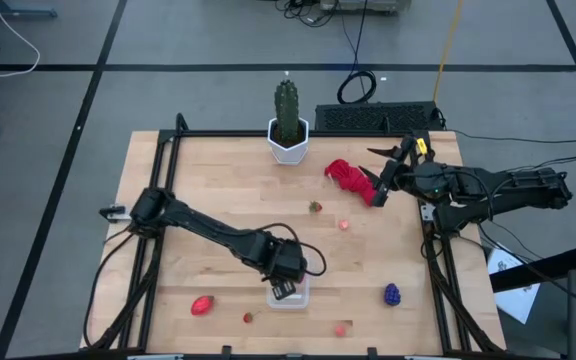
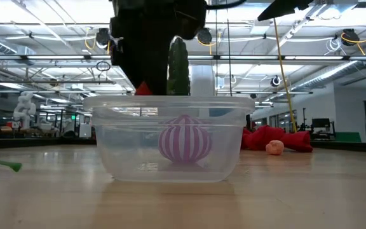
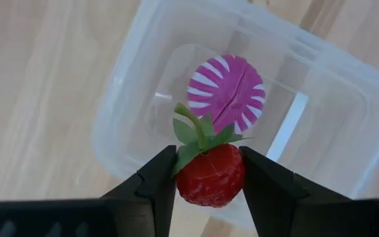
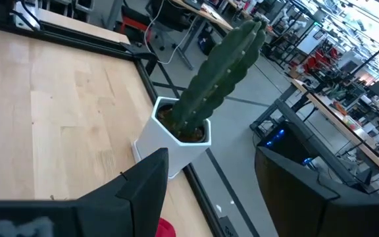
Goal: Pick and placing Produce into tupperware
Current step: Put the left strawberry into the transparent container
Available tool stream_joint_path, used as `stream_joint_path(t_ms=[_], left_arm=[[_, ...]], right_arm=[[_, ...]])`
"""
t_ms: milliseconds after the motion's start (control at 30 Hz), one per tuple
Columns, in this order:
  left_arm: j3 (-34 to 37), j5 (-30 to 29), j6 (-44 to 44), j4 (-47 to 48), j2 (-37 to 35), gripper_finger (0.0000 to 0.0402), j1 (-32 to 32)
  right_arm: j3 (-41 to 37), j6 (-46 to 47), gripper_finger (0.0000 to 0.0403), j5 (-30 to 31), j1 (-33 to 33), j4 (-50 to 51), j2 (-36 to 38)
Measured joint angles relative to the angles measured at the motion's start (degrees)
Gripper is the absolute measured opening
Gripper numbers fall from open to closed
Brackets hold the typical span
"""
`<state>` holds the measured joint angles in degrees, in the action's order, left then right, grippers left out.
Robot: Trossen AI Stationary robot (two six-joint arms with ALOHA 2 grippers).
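A robotics lab in a big open hall: ceiling trusses (image 2: 310, 60) with hanging lights, rows of workbenches (image 4: 347, 125) crowded with equipment, cables (image 1: 356, 85) across the grey floor.

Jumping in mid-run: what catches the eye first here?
The left gripper holds a red strawberry directly above the clear tupperware at the table's near edge, where a magenta striped piece already lies. The right gripper waits, empty, over the red cloth near the cactus.
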<state>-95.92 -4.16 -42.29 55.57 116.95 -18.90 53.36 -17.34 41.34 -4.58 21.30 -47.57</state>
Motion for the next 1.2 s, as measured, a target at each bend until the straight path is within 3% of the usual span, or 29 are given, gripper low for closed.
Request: stream_joint_path(t_ms=[533,1200], left_arm=[[0.0,-0.02,4.2,-2.71,1.67,0.0154,2.38],[3.49,-0.88,1.0,-3.37,2.08,0.0154,2.27]], right_arm=[[0.0,1.64,0.0219,-0.01,0.0,0.02,0.0],[0.0,1.66,0.0219,-0.04,0.0,0.83,-0.02]])
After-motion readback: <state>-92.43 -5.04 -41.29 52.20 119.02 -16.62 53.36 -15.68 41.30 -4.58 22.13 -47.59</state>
